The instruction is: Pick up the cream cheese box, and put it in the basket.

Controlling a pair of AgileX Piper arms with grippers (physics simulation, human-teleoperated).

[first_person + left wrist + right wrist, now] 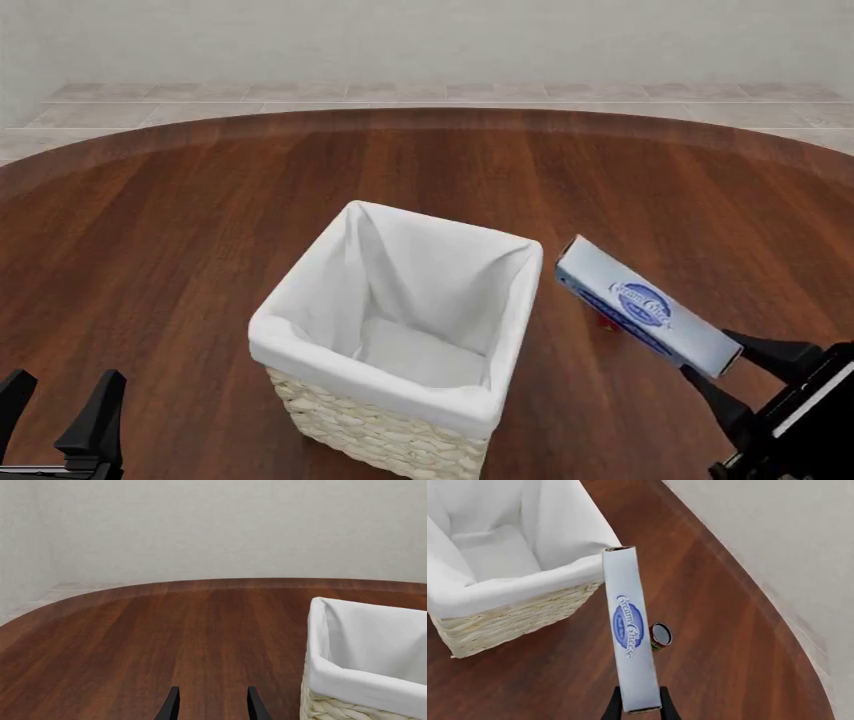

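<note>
The cream cheese box (641,305), a pale blue-white carton with a dark blue oval logo, hangs in the air just right of the basket (380,435), tilted, with its free end near the basket's right rim. My right gripper (727,372) is shut on the box's lower end; in the right wrist view the cream cheese box (629,635) rises from the right gripper (639,706) beside the basket (514,612). The wicker basket has a white liner, and nothing shows inside it. My left gripper (60,412) is open at the front left, holding nothing, and the left gripper (210,705) shows beside the basket (333,707).
A small red can (660,636) lies on the table below the held box, mostly hidden behind the box in the front view. The round brown table (200,230) ends at a tiled floor and a pale wall at the far side.
</note>
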